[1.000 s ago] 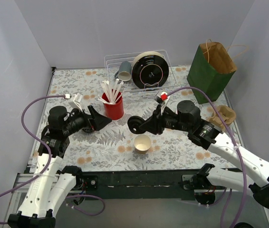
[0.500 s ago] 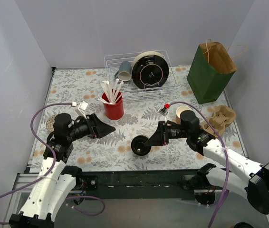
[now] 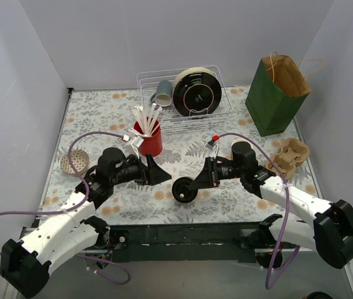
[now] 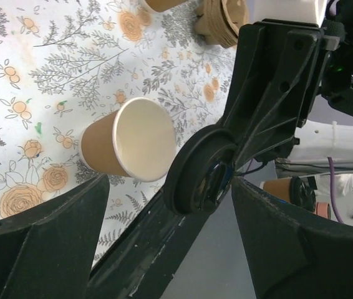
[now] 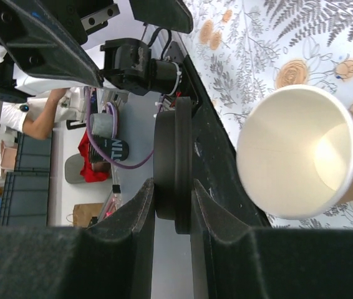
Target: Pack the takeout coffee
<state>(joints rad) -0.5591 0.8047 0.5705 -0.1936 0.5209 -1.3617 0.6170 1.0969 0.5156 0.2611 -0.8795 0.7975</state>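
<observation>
A tan paper cup (image 4: 130,146) stands upright near the table's front edge, its pale inside showing in the right wrist view (image 5: 301,159). My right gripper (image 3: 192,184) (image 5: 173,187) is shut on a black lid (image 3: 184,189) (image 5: 173,165) (image 4: 204,177), pinching its rim. The lid hangs just over the cup's mouth and hides the cup from above. My left gripper (image 3: 158,173) (image 4: 170,184) is open just left of the cup and lid, with nothing between its fingers (image 4: 39,237).
A cardboard cup carrier (image 3: 290,154) lies at the right, and a green paper bag (image 3: 276,93) stands behind it. A red cup of stirrers (image 3: 148,138) stands behind the left gripper, a wire rack (image 3: 183,93) at the back. A round mesh disc (image 3: 75,163) lies far left.
My left arm has swung right, toward the cup. My right arm brought the lid down over the cup, and is still moving.
</observation>
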